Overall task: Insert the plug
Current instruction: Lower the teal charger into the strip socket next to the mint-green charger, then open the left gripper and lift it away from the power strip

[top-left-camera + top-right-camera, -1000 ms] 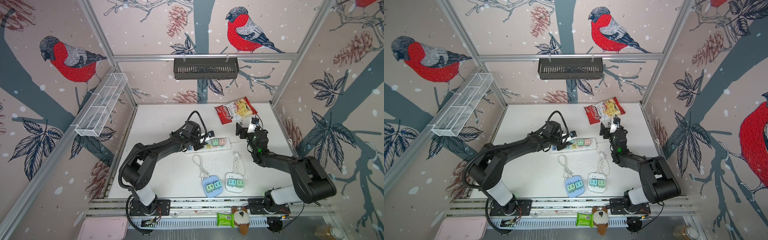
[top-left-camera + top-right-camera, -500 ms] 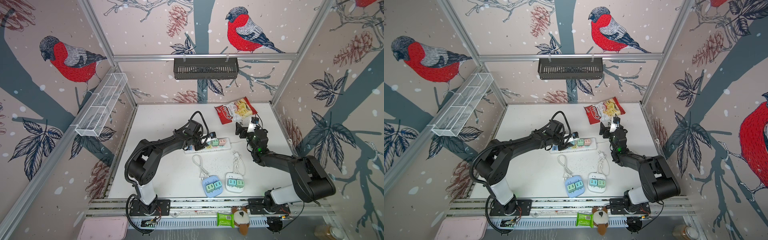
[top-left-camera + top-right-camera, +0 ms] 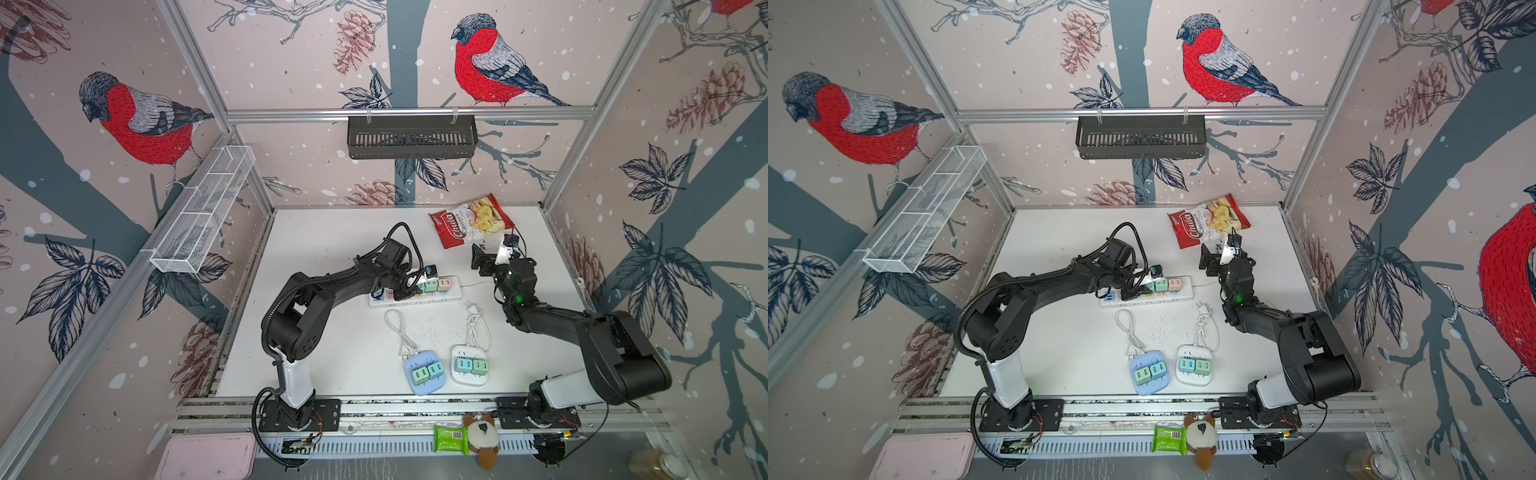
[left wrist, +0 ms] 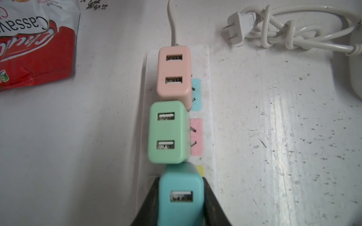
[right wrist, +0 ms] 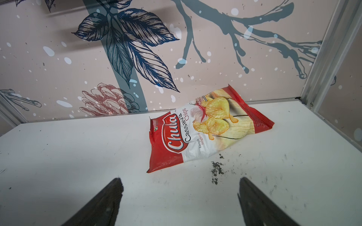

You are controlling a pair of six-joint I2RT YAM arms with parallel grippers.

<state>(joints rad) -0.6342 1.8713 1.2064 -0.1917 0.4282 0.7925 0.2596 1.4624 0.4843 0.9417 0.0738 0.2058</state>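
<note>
Two chargers (image 4: pixel 166 132) occupy the power strip (image 4: pixel 206 64), so my left gripper (image 4: pixel 181 197), clamped on the teal charger (image 4: pixel 179 182), must press it straight down just left of them, my right gripper (image 5: pixel 180 195) open.

Soft, even overhead light filled both top views, leaving faint shadows on the scuffed white tabletop (image 3: pixel 324 249). In the left wrist view, glare streaked the tabletop at right centre, the teal plastic USB charger (image 4: pixel 180 195) at the bottom edge was blurred, and the lower right corner darkened. The right gripper (image 5: pixel 180 205) looked out of focus at its view's lower edge.
</note>
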